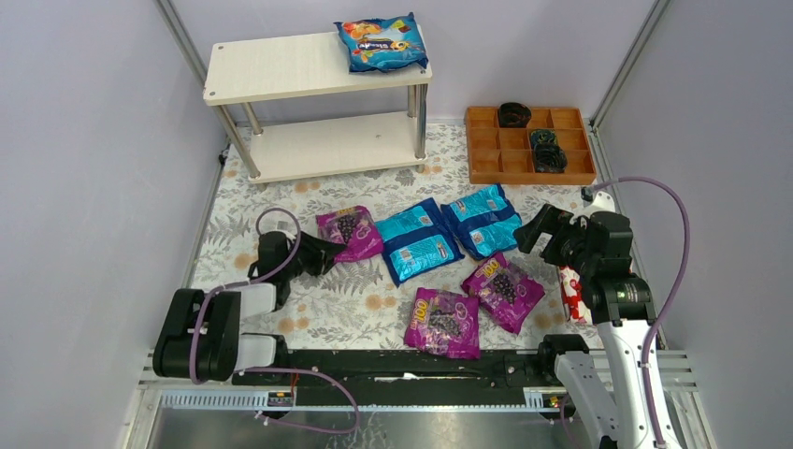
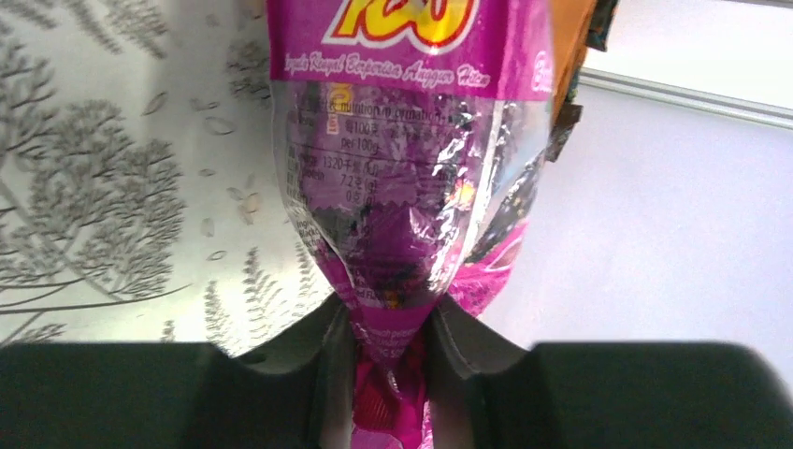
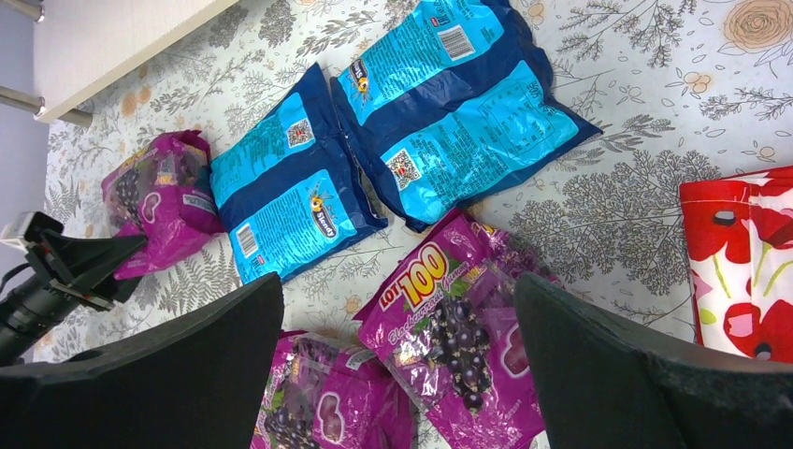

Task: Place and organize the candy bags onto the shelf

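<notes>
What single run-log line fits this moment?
left gripper: shut on purple bag | right gripper: open, empty | shelf: one blue bag

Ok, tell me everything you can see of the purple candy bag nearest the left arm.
The purple bag is a glossy plastic pillow pack, magenta, with a dark grape picture, yellow numerals and small white print. It lies on the flowered cloth, the leftmost of the loose bags, with one edge against the nearer blue bag. The left gripper pinches its crimped end seal, and the film puckers into a narrow neck there.

Left end effector clamped, right end effector spread
</notes>
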